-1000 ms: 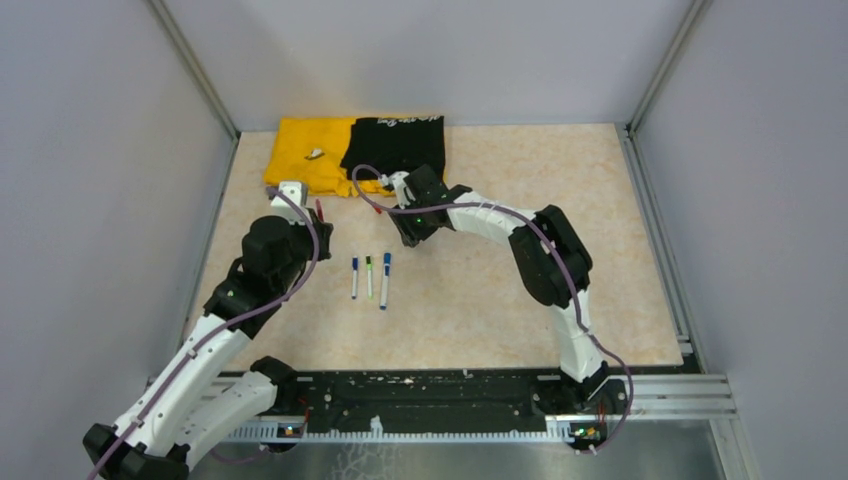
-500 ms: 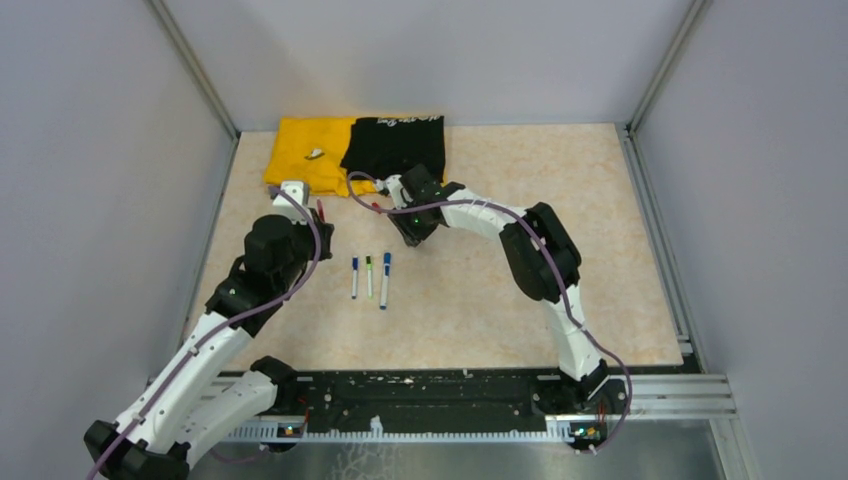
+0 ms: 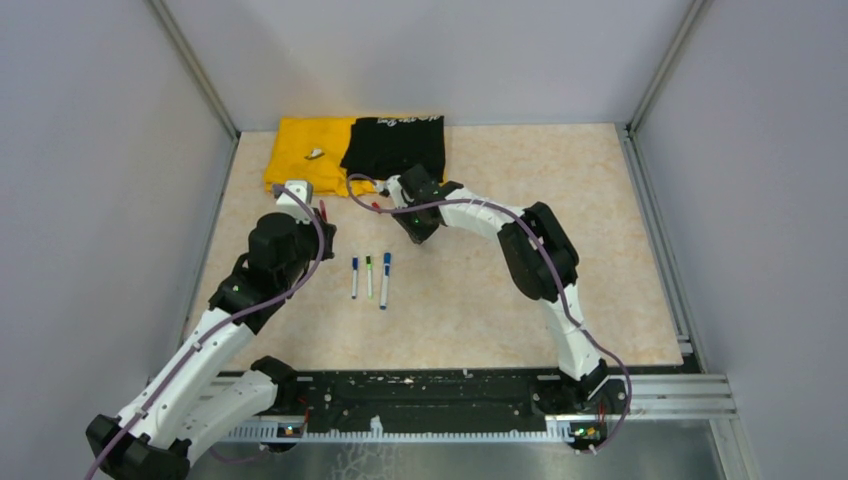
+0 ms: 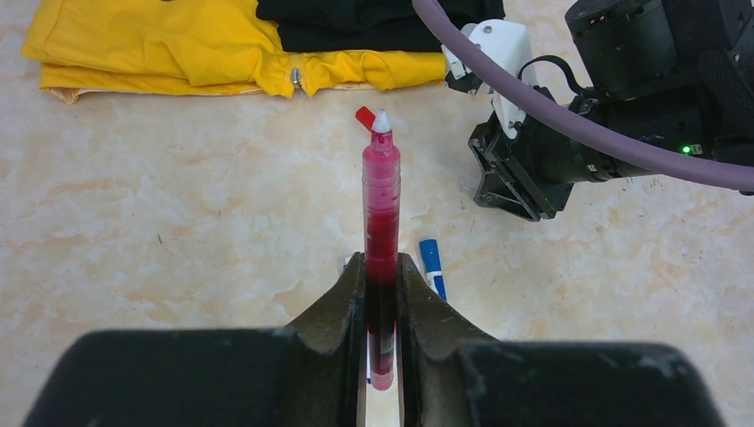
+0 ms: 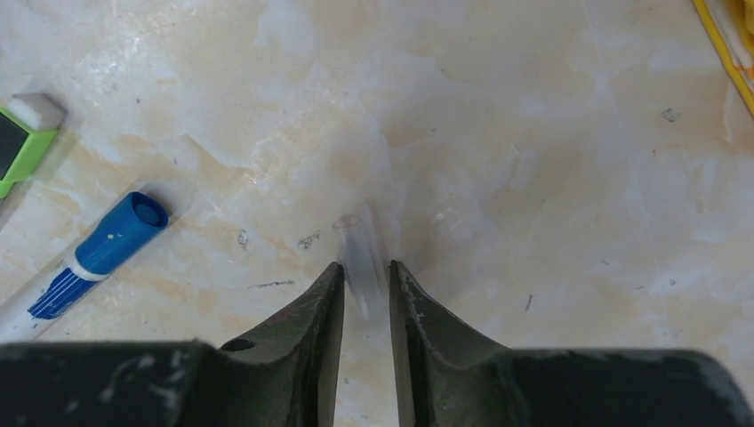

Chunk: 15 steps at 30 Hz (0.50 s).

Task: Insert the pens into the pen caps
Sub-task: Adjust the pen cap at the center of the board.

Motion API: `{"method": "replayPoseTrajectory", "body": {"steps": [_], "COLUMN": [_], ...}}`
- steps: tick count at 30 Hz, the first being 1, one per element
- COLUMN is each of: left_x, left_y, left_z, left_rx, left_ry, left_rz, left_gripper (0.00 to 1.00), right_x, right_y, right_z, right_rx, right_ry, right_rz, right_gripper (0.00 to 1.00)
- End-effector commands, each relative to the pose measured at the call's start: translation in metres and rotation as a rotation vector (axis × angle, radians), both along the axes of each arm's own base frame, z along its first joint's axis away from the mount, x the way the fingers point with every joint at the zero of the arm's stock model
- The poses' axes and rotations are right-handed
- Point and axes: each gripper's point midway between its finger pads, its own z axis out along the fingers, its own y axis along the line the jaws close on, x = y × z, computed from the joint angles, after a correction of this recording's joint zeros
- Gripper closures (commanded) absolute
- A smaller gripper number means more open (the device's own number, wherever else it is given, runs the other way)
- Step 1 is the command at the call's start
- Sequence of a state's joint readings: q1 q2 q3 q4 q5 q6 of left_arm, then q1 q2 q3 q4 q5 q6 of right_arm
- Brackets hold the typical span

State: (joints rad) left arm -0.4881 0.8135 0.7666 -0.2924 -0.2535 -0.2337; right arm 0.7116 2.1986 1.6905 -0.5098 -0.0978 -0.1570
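Red-inked pen [image 4: 381, 205] is clamped in the left jaws, white tip pointing forward over the table [image 4: 178, 222]. Right jaws stand narrowly apart around a clear cap [image 5: 357, 253]; actual pinch cannot be confirmed. Three capped pens [image 3: 368, 277] lie side by side between the arms.

A clear, blurred pen cap [image 5: 356, 240] lies on the marbled tabletop [image 5: 533, 178] between the narrowly parted fingers of the right gripper [image 5: 364, 267]; whether they press it cannot be told. Left of the cap lies a blue-capped pen [image 5: 89, 260], farther left a green pen end [image 5: 31, 142]. Far to its upper right shows a yellow cloth [image 5: 738, 27].
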Motion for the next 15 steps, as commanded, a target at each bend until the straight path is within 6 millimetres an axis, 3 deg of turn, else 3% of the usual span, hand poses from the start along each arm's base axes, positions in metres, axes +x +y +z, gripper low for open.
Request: {"method": "replayPoseTrajectory", "body": {"steps": [1,5,8,15], "left_x": [0.003,0.005,0.005,0.007], "left_y": [-0.004,-0.006,-0.009,-0.032], "left_z": [0.009,0.009,0.009,0.007], "left_rx": [-0.025,-0.026,-0.029,-0.085], "left_ry": [-0.025,-0.02,-0.019,0.005], "left_rz": [-0.011,-0.019,-0.028,-0.124], "left_gripper": [1.0,1.0,1.0,1.0], "right_x": [-0.003,-0.01,-0.017,-0.041], "right_y": [-0.009,-0.015,-0.013,-0.018], "right_z": [0.007,0.011,0.025,0.09], "right_rx": [-0.053,-0.046,0.024,0.278], "right_ry": [-0.031,-0.027,-0.028,-0.045], "right_rz": [-0.01,-0.039,-0.067,-0.189], "right_gripper": [0.79,0.85,0.9,0.98]}}
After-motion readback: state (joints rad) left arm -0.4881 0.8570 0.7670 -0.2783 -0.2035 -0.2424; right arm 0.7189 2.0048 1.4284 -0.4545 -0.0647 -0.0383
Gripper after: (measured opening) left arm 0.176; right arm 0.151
